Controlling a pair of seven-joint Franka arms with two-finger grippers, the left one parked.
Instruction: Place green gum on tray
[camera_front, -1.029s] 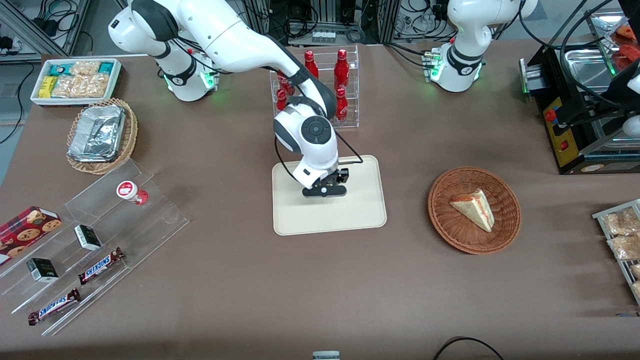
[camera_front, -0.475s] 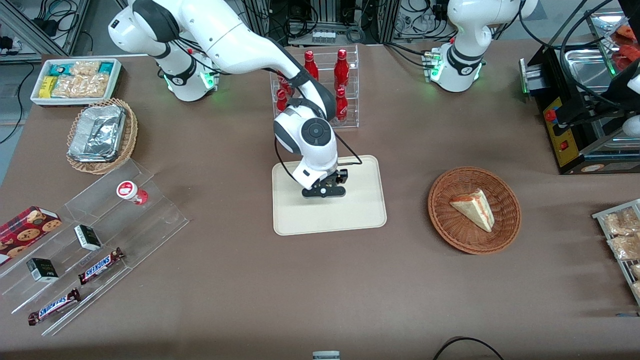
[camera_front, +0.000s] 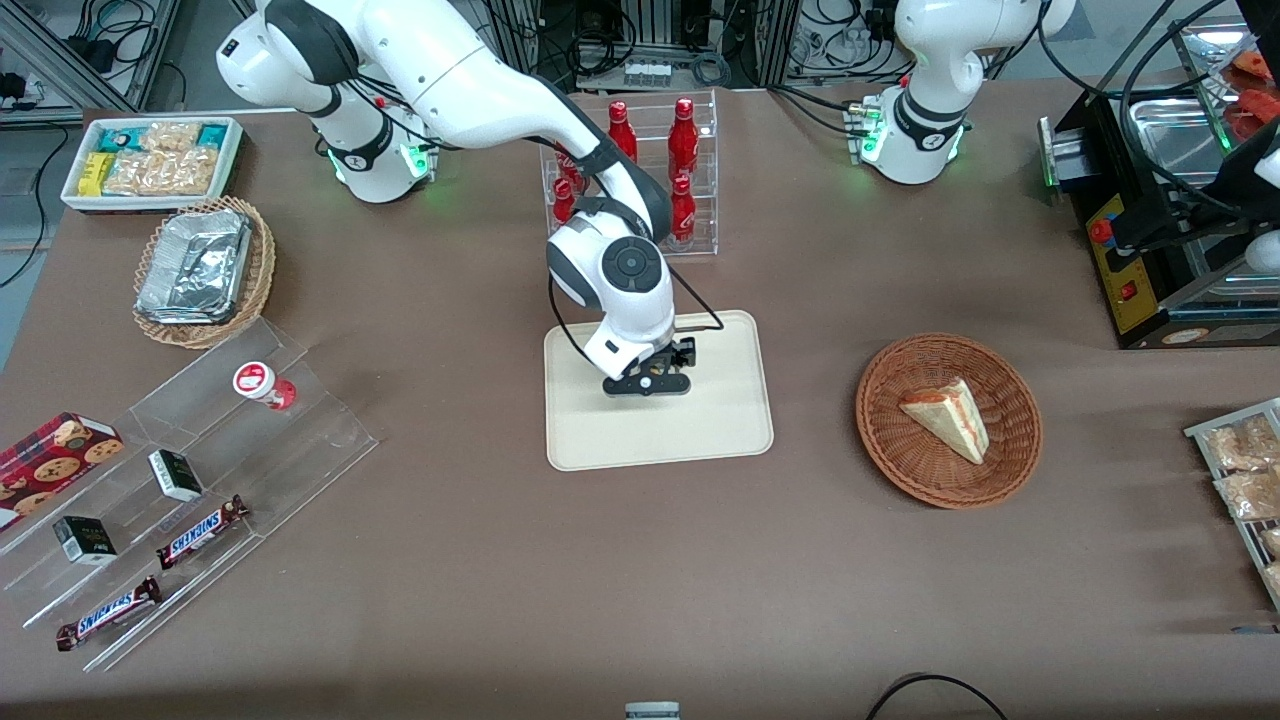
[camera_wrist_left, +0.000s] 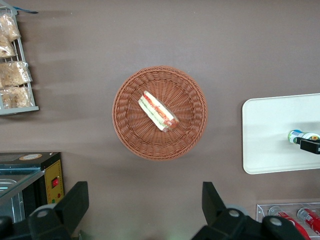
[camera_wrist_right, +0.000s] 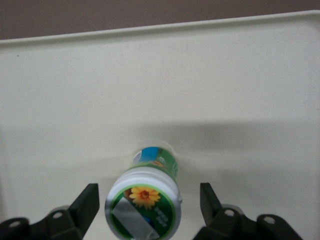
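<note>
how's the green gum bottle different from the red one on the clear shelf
The green gum stands on the cream tray between the open gripper's fingers, untouched; the red-lidded bottle sits on the acrylic shelf toward the working arm's end. One has a green label, the other a red body. Both are small round white-lidded bottles.

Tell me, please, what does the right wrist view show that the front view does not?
Only the right wrist view shows the green gum standing on the tray, and the gripper open, fingers apart from the bottle. Only the front view shows the wicker basket with the sandwich. Both show the tray.
</note>
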